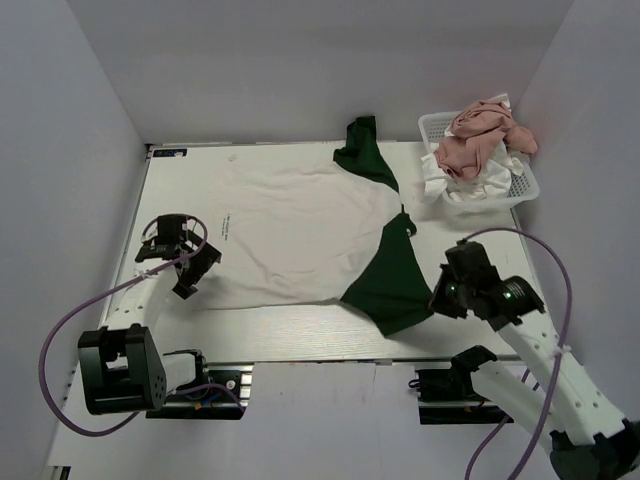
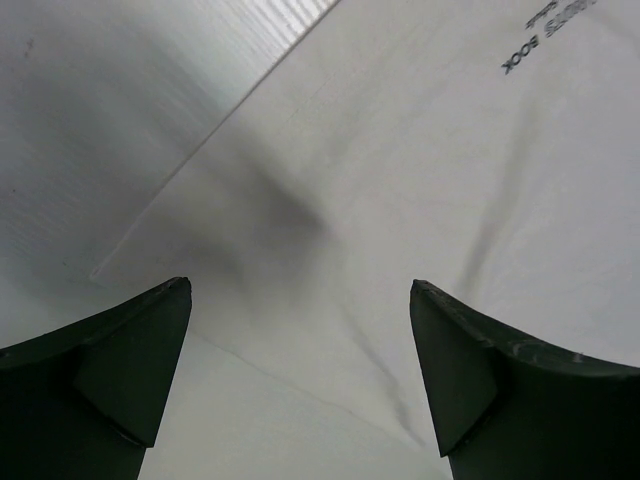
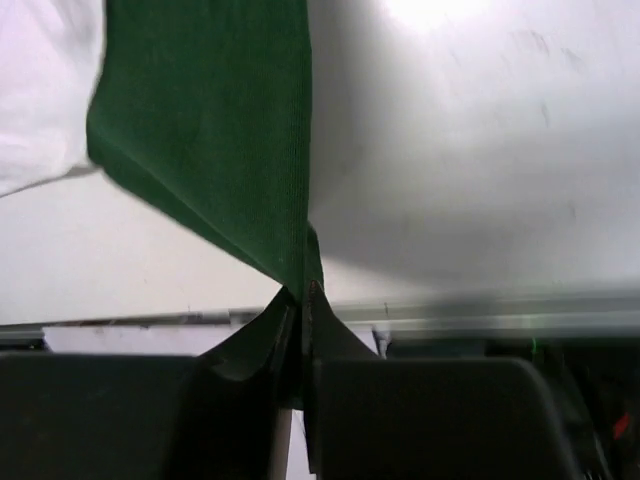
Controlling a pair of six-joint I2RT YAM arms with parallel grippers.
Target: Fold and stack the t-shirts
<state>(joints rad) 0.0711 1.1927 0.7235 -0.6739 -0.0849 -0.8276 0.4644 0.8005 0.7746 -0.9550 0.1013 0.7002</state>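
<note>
A white t-shirt with dark green sleeves (image 1: 300, 230) lies spread flat across the table, small dark lettering near its left hem. My right gripper (image 1: 440, 298) is shut on the edge of the near green sleeve (image 1: 392, 280); in the right wrist view the green cloth (image 3: 220, 120) runs down into the pinched jaws of that gripper (image 3: 303, 290). My left gripper (image 1: 190, 268) is open just above the shirt's near left corner; the left wrist view shows its fingers (image 2: 470, 370) wide apart over white cloth (image 2: 400, 200). Other t-shirts, pink (image 1: 480, 135) and white (image 1: 460, 185), are heaped in the basket.
A white latticed basket (image 1: 525, 190) stands at the table's far right corner. Purple cables loop beside both arms. Grey walls close in on the left, back and right. The table's near edge rail (image 3: 480, 310) runs just past the right gripper.
</note>
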